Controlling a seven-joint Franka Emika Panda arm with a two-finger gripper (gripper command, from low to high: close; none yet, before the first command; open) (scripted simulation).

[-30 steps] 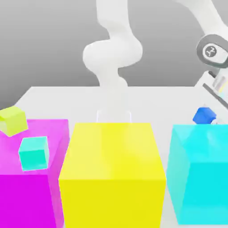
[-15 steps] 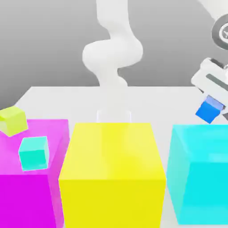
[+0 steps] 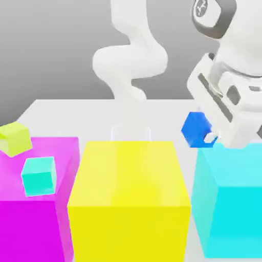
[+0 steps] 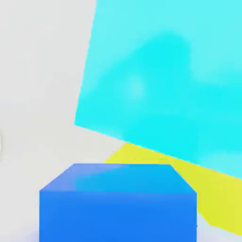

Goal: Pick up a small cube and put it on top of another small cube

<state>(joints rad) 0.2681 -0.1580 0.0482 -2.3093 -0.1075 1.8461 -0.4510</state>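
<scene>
On my exterior view, a lime-yellow cube [image 3: 15, 138] and a teal cube [image 3: 39, 175] sit at centre left on the big magenta block [image 3: 30, 215]. The yellow block [image 3: 128, 199] fills the lower centre. At centre right, my gripper [image 3: 204, 134] is clenched on the small blue cube [image 3: 196, 129], held clear in the air just above the upper left corner of the cyan block [image 3: 230, 199], off the white table [image 3: 92, 115].
</scene>
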